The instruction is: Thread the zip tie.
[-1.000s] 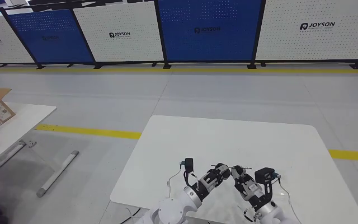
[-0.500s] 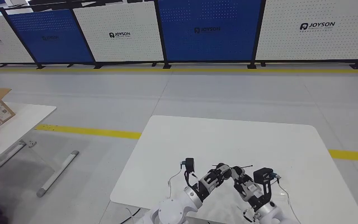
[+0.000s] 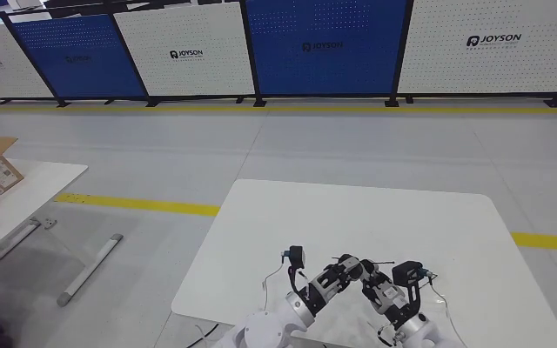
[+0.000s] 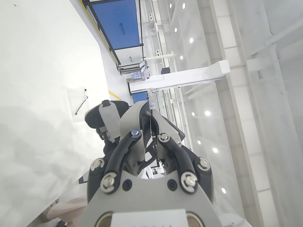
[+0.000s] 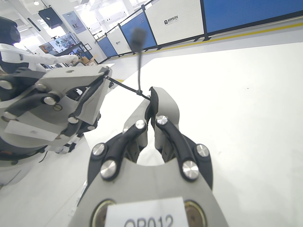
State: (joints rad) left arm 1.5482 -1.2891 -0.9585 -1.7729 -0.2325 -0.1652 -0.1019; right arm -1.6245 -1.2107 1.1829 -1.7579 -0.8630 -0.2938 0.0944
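Zip tie [image 5: 123,86] looks light, springy, prob slick; left gripper [image 5: 105,75] & right gripper [image 5: 151,101] both pinch it toward table's [image 5: 236,83] near edge. Hold close to the ends imo.

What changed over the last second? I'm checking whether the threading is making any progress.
Very little. The right gripper edged slightly toward the left gripper, and both drifted a little toward the near edge of the white table. The right gripper closed fully, and nothing was let go. Both grippers are now shut on the thin black plastic zip tie, stretched between them above the table.
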